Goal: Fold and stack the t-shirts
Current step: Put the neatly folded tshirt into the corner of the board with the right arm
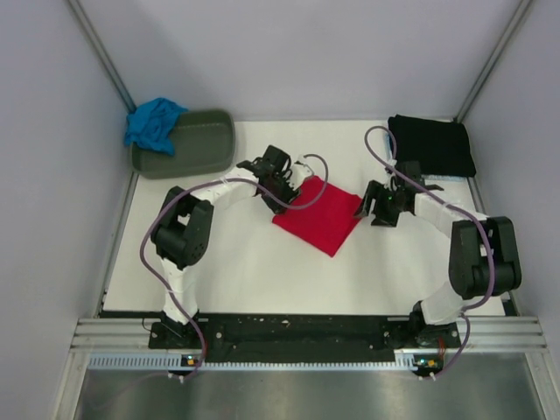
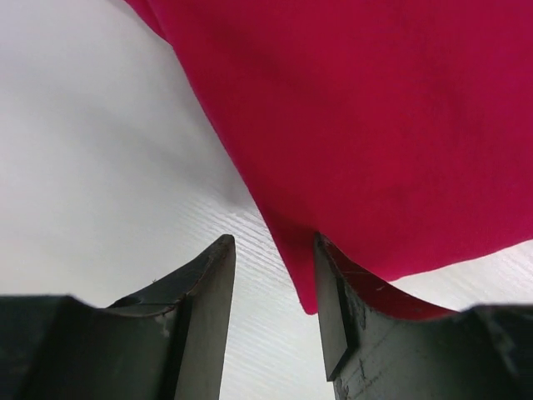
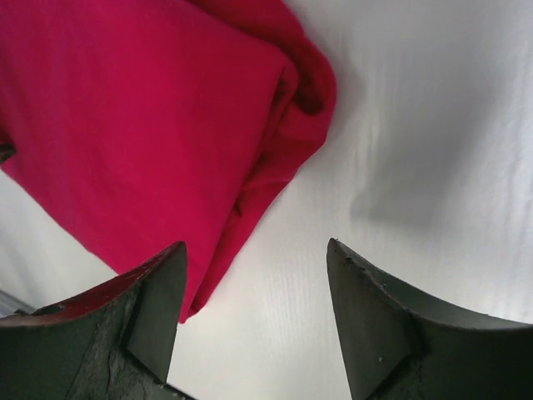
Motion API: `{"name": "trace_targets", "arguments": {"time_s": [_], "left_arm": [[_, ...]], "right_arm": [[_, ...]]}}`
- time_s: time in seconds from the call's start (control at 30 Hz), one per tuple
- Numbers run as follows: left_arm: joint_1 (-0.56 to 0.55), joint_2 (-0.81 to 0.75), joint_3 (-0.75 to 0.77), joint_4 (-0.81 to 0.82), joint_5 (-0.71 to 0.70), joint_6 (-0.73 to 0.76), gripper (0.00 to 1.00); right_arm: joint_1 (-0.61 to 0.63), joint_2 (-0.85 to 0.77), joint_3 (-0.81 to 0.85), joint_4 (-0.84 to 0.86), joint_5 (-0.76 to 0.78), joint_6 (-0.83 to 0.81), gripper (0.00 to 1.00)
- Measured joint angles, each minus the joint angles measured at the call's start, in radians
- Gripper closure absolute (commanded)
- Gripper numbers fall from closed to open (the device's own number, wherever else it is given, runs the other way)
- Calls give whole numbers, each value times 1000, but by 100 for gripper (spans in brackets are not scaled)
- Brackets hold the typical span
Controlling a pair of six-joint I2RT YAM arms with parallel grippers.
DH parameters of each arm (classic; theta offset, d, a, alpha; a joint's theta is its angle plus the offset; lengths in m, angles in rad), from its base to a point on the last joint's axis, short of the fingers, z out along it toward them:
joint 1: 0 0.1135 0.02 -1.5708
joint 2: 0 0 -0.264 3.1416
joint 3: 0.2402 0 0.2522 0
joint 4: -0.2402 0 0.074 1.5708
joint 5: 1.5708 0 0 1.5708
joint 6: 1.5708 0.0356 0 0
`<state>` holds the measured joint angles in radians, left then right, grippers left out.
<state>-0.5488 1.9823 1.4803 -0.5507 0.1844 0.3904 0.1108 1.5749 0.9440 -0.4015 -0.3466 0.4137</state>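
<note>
Hovering at the folded red shirt (image 1: 319, 213), mid-table: left gripper (image 2: 275, 246) jaws apart, a red corner loose between them; right gripper (image 3: 256, 250) wide apart beside the right edge, nothing held. I'd lift the 2 straight up, clear of cloth, then stack it on the black shirt (image 1: 430, 144).
</note>
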Motion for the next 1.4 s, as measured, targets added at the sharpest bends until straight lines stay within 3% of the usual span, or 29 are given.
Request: {"name": "trace_targets", "arguments": {"time_s": [0.53,0.87,1.23,1.4], "left_arm": [[-26,-81,-221,48,73,-60,53],[-28,-111,-260,42,118,-75,53],[-26,-130,-278,30,145,-74,44],[-5,-164,-278,-26,164,-64,41]], "right_arm": [[24,133,-118,313,-271,227,40],[23,189,-141,388,-306,245,100],[7,197,-142,396,-317,214,100],[6,197,-92,313,-299,152,100]]}}
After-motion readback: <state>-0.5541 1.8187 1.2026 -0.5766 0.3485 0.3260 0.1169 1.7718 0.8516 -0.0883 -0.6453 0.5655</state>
